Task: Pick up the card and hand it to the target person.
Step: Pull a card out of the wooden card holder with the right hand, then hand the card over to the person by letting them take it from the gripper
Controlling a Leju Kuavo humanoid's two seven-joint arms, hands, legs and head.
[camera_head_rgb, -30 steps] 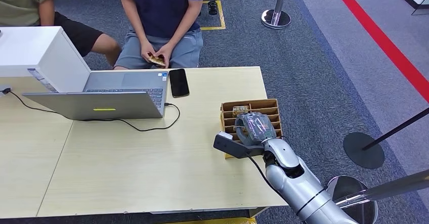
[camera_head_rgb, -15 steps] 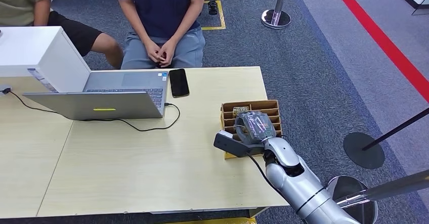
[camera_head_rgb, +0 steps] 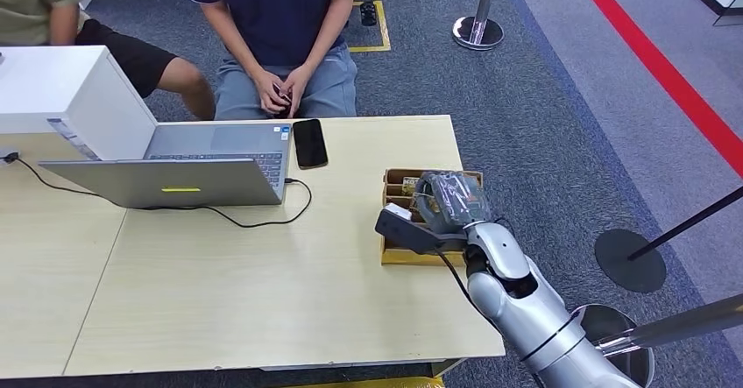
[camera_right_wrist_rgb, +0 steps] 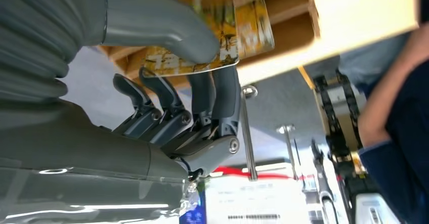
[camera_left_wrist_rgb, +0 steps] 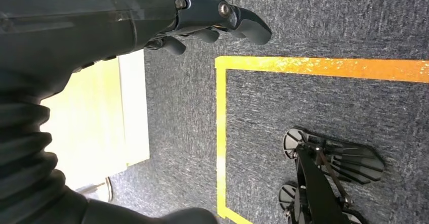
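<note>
My right hand (camera_head_rgb: pixel 449 200) hovers over the far end of the slotted wooden card box (camera_head_rgb: pixel 392 255) on the table's right side. In the right wrist view that hand (camera_right_wrist_rgb: pixel 167 118) pinches a yellow and green printed card (camera_right_wrist_rgb: pixel 222 27) between the thumb and the fingers, above the box's slots (camera_right_wrist_rgb: pixel 286 9). Another card (camera_head_rgb: pixel 412 180) stands in the box's back slot. The person in the dark blue shirt (camera_head_rgb: pixel 280 20) sits beyond the table's far edge with both hands (camera_head_rgb: pixel 282 90) together on the lap. My left hand (camera_left_wrist_rgb: pixel 202 21) hangs over the carpet, fingers loosely bent, holding nothing.
An open laptop (camera_head_rgb: pixel 184 173) with a black cable, a black phone (camera_head_rgb: pixel 309 143) and a white box (camera_head_rgb: pixel 61 90) occupy the table's left and back. A second person (camera_head_rgb: pixel 44 3) sits at the far left. Stanchion bases (camera_head_rgb: pixel 631 259) stand on the carpet to the right.
My right hand has risen and shifted toward the far end of the card box. The seated person has brought both hands together; the card seen in them earlier is hidden.
</note>
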